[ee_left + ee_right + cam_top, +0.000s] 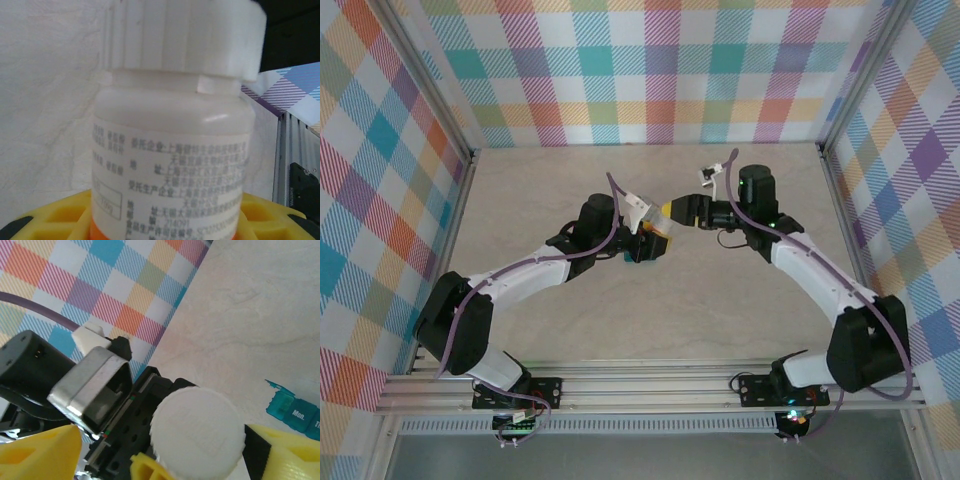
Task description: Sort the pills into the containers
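My left gripper (653, 235) is shut on a white pill bottle (170, 150). Its yellow fingers (47, 217) press the bottle's lower body on both sides, and the ribbed white cap (185, 35) is on top. My right gripper (670, 212) faces the bottle from the right and stands open around the cap (197, 432). Its yellow fingers (40, 455) are spread wider than the cap. The teal containers (292, 412) lie on the table beyond the cap, with one lid up and "Mon." printed on another. The pills are out of view.
The beige tabletop (650, 310) is fenced by checkered walls (650, 70) on three sides. Both arms meet above its middle. The left arm's black wrist and metal camera housing (95, 385) sit close behind the bottle.
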